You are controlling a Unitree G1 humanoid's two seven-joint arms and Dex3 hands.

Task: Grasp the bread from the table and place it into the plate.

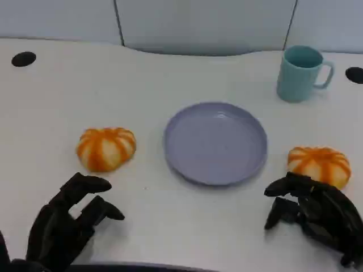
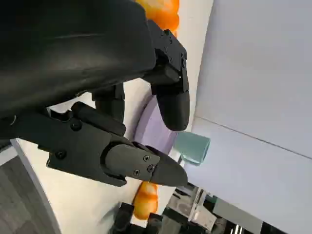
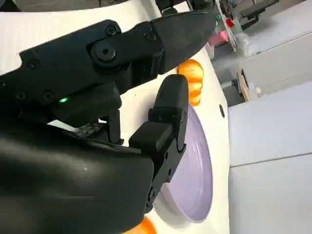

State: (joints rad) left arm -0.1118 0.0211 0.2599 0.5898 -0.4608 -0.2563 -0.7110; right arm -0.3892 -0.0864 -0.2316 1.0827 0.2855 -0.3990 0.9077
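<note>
Bread: two orange-and-white striped buns lie on the white table (image 1: 170, 226), neither one in the plate. Left bun (image 1: 106, 148) sits left of the plate (image 1: 216, 143), a little apart from its rim; right bun (image 1: 319, 164) sits just right of the plate's near-right edge. Plate is lavender, round, at the middle of the table, nothing in it. Teal mug (image 1: 300, 73) stands upright at the far right, handle turned to the right, well apart from the plate. Left hand (image 1: 68, 224) is at the near left, near side of the left bun and apart from it; fingers loosely curled and spread, holding nothing. Right hand (image 1: 315, 218) is at the near right, just on the near side of the right bun; fingers curled downward with gaps between them, nothing grasped; whether the fingertips touch the bun cannot be told. Left wrist view: fingers (image 2: 136, 161) apart, with plate, mug and a bun beyond them. Right wrist view: fingers (image 3: 168, 114) apart over the plate's edge, the left bun (image 3: 191, 78) beyond.
</note>
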